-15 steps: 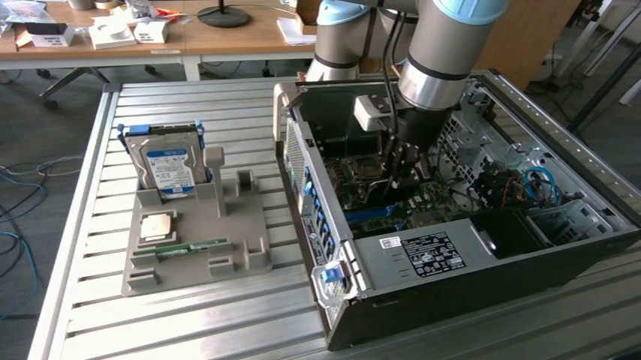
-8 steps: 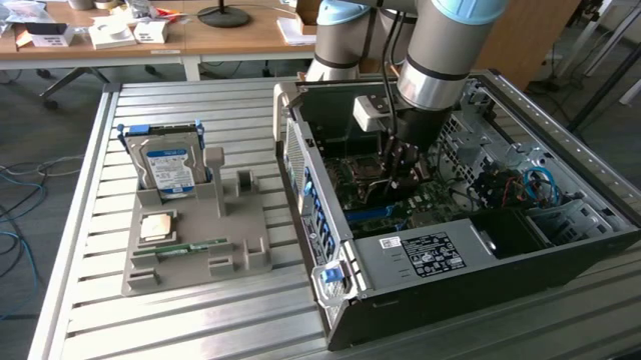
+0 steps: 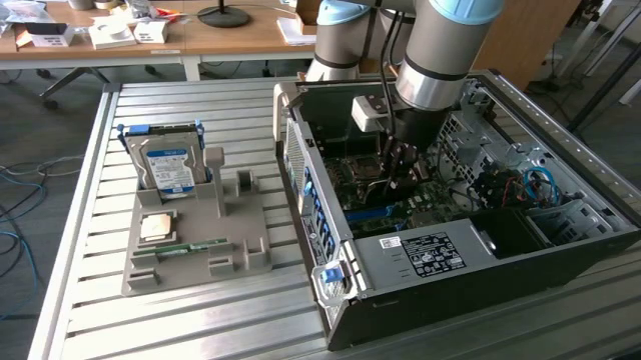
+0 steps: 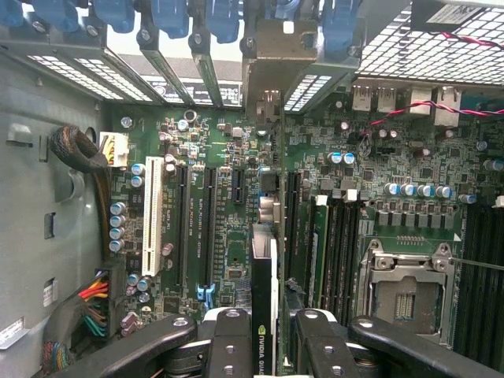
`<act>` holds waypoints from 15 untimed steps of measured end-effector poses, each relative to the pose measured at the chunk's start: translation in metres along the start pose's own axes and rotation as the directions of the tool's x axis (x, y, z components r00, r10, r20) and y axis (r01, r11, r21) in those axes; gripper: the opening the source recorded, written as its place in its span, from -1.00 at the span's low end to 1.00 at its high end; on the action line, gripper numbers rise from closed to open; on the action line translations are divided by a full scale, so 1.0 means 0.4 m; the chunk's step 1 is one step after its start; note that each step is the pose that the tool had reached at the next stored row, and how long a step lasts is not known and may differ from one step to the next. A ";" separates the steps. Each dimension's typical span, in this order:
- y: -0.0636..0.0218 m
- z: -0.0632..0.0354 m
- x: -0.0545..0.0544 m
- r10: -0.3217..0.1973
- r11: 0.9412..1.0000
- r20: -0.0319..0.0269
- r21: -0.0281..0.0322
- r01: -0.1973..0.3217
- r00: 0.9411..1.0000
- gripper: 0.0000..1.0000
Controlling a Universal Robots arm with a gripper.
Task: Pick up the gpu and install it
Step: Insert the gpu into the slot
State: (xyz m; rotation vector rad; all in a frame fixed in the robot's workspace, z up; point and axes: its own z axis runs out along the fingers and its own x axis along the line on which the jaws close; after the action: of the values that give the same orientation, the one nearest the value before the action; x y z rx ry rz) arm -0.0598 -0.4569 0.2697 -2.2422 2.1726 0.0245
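The gpu (image 4: 265,291) is a thin dark card seen edge-on, with a green NVIDIA label on its top edge. My gripper (image 4: 266,335) is shut on it, one black finger (image 4: 228,339) on each side. The card's tan metal bracket (image 4: 276,59) reaches the rear slot openings of the open computer case (image 3: 431,255). The card stands upright over the black expansion slots (image 4: 211,228) of the green motherboard (image 4: 236,142); I cannot tell whether it touches a slot. In the exterior view my gripper (image 3: 401,169) is down inside the case above the motherboard (image 3: 386,199).
On the exterior view's left, a grey fixture tray (image 3: 230,240) holds a silver hard drive (image 3: 168,169) upright, a green memory stick (image 3: 180,247) and a small tan chip (image 3: 158,225). Inside the case are the CPU socket (image 4: 402,291), a white slot (image 4: 153,216), cable bundles (image 4: 98,303) and blue slot latches (image 4: 169,16).
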 end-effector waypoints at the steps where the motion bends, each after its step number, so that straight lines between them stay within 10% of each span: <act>1: 0.000 0.000 0.000 0.000 1.000 0.000 0.000 0.000 1.000 -0.47; 15: 0.003 0.002 0.000 0.000 1.000 0.001 0.000 0.000 1.000 -0.47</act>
State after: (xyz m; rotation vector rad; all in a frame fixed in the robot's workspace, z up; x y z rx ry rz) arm -0.0609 -0.4571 0.2688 -2.2414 2.1718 0.0255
